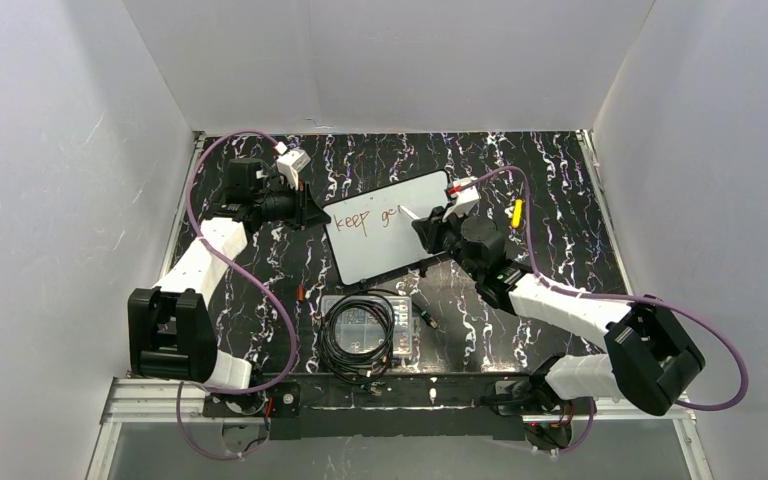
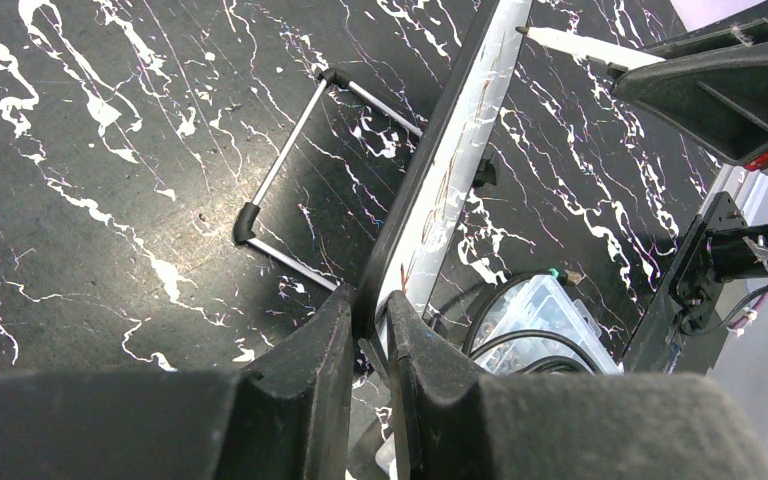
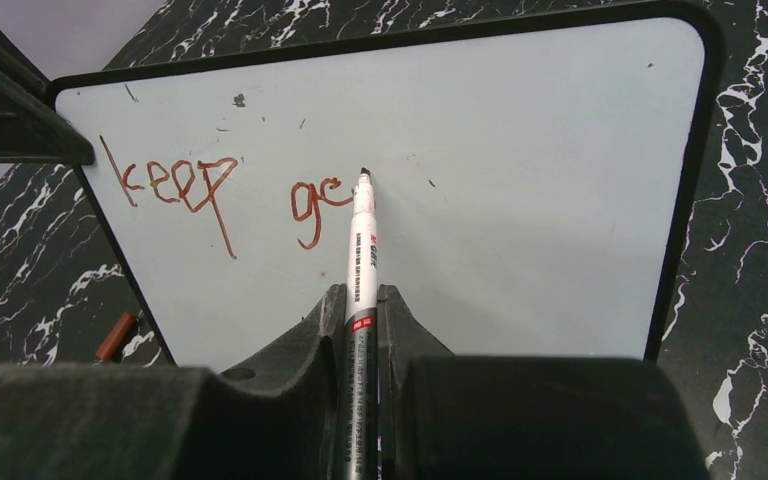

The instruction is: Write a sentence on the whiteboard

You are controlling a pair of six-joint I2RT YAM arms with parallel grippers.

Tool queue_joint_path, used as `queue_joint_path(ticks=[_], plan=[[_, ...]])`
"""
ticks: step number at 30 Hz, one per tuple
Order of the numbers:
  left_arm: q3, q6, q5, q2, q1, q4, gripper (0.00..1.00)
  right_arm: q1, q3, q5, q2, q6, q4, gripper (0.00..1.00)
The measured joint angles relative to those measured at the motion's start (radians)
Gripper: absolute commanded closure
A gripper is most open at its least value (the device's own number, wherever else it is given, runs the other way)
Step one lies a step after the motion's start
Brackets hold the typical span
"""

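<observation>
the whiteboard (image 3: pixel 520 180) stands in the middle of the dark counter (image 1: pixel 540 170). the left gripper (image 2: pixel 370 310) pinches its edge. the right gripper (image 3: pixel 360 300) squeezes a marker (image 3: pixel 363 235), tip on the board beside the sentence (image 3: pixel 185 185), "keep go".

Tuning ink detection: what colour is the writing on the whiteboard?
Reddish-brown writing on the whiteboard, clearest in the right wrist view.
</observation>
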Motion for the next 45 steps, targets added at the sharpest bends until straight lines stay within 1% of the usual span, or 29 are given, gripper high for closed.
queue_joint_path(ticks=[37,45], plan=[[0.0,0.0,0.001,0.0,0.0,0.0,1.0,0.0,0.013,0.011,0.056,-0.004,0.059,0.99],[0.0,0.0,-0.002,0.0,0.0,0.0,1.0,0.0,0.013,0.01,0.042,-0.004,0.058,0.99]])
